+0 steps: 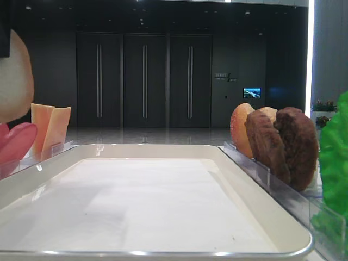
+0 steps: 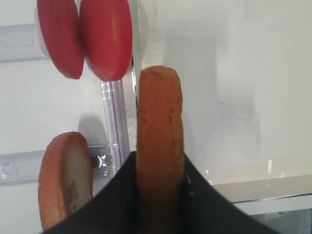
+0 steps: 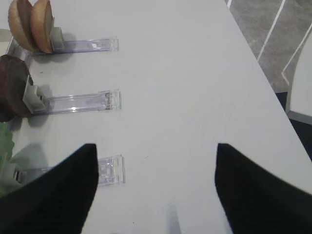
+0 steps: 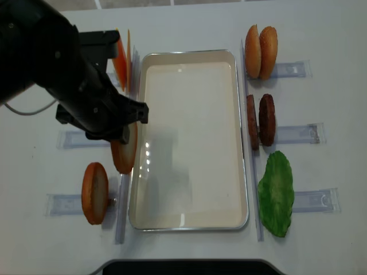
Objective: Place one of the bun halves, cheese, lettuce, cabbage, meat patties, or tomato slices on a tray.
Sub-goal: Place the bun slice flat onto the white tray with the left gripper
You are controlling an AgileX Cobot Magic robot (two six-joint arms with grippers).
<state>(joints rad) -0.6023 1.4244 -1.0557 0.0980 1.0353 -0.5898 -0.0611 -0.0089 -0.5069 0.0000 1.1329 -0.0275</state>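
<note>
Left claw clenched on an upright bun half, right claw spread, empty.

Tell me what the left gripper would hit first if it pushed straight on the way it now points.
The left gripper, shut on a bun half, points down beside the tray's rim. Going straight on, the bun's lower edge would probably meet the tray first; depth is unclear.
</note>
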